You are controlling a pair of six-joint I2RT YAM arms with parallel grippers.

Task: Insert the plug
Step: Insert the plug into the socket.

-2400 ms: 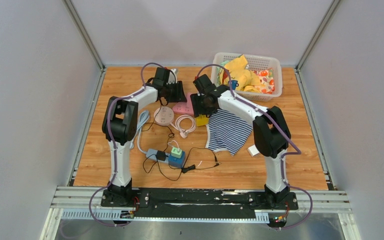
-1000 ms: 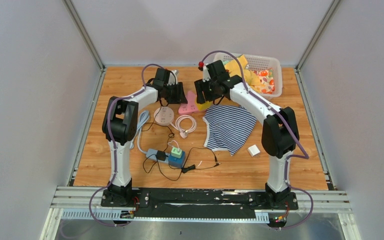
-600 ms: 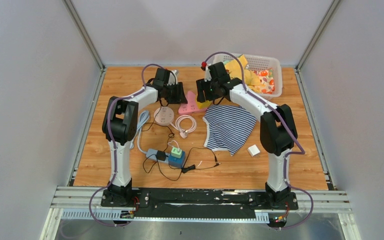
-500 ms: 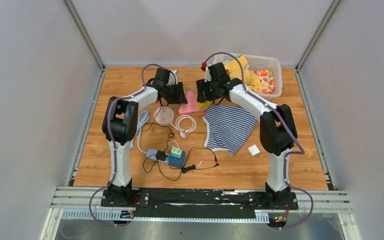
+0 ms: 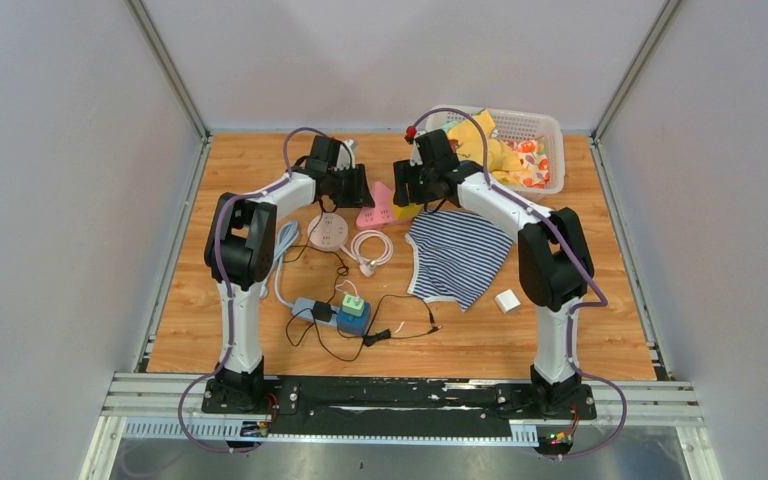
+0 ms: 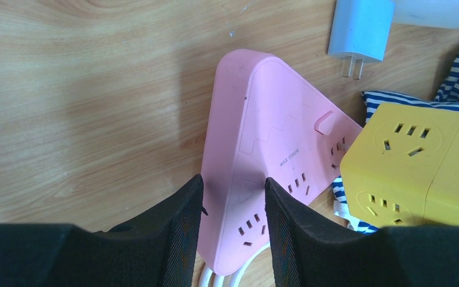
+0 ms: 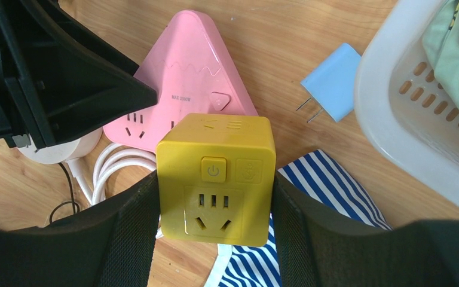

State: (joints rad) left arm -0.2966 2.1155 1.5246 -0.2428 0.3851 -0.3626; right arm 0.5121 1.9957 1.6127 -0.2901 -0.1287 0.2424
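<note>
Top: both arms reach the far middle. Left wrist: the left gripper point(image 6: 232, 230) straddles a corner of the pink strip point(image 6: 263, 131) (clamped or not, I cannot tell). Right wrist: the right gripper point(image 7: 214, 206) pinches the cube point(image 7: 215, 173); the plug point(image 7: 333, 81) lies loose beside the basket point(image 7: 406, 113). The cube is still held in the air; next, it needs setting down.

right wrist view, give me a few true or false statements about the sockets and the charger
1. The right end effector grips the yellow socket cube. True.
2. The blue charger is plugged into the pink power strip. False: it lies loose on the table, prongs bare.
3. The basket is empty. False: cloth items lie in it.
4. The left end effector is over the pink power strip. True.
</note>
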